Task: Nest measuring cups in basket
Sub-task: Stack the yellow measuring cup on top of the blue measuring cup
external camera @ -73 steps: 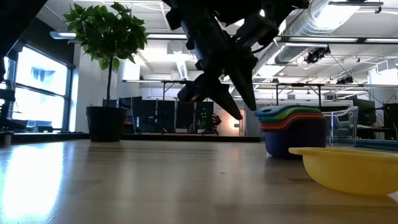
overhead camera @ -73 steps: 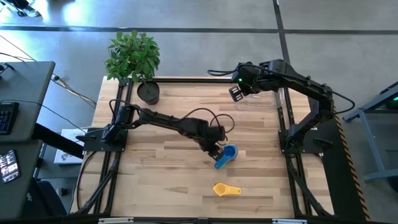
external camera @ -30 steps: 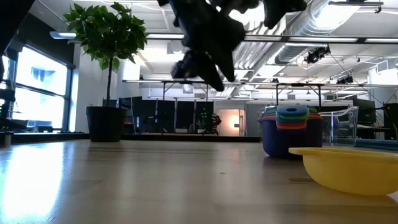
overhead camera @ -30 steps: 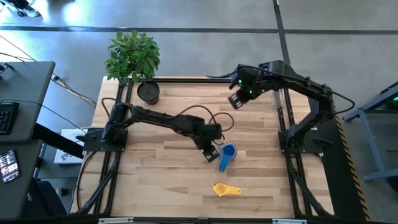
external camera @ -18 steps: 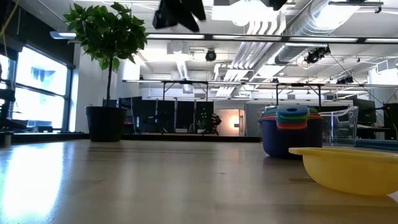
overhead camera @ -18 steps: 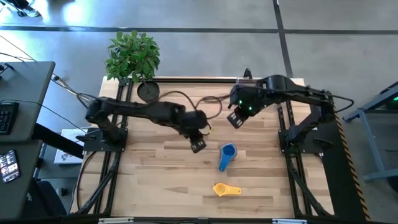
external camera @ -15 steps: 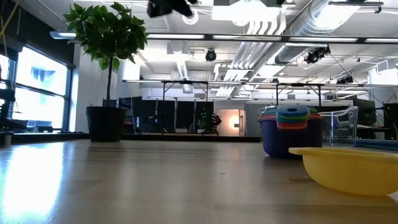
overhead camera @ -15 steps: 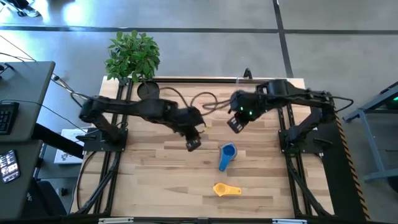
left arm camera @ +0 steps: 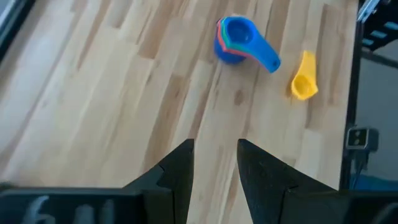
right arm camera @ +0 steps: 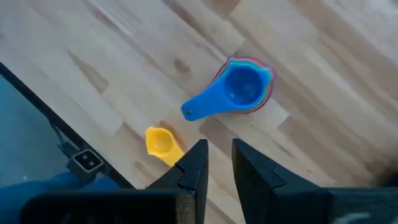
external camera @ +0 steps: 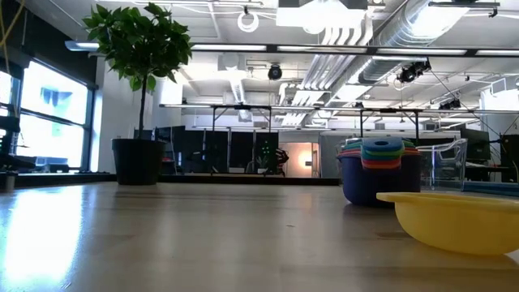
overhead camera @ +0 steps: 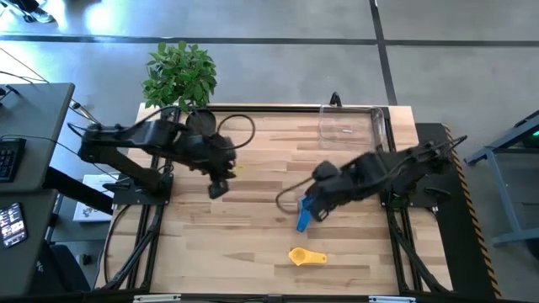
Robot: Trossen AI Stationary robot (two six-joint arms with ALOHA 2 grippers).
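A stack of nested measuring cups, blue on top, stands on its base on the wooden table; it also shows in the high view, the low view and the left wrist view. A yellow cup lies alone nearer the front edge. The clear basket stands at the far right. My right gripper hovers above the stack, open with a narrow gap, holding nothing. My left gripper is open and empty, well to the stack's left.
A black pot with a green plant stands at the table's far left corner. The yellow cup also shows in the right wrist view and close to the camera in the low view. Bare wood lies between the two grippers.
My left gripper has risen and drawn back from beside the stack toward the table's left and far side. My right gripper has come from the far right toward the near edge and now hangs over the stack. The stack has turned a little and the yellow cup has stayed put.
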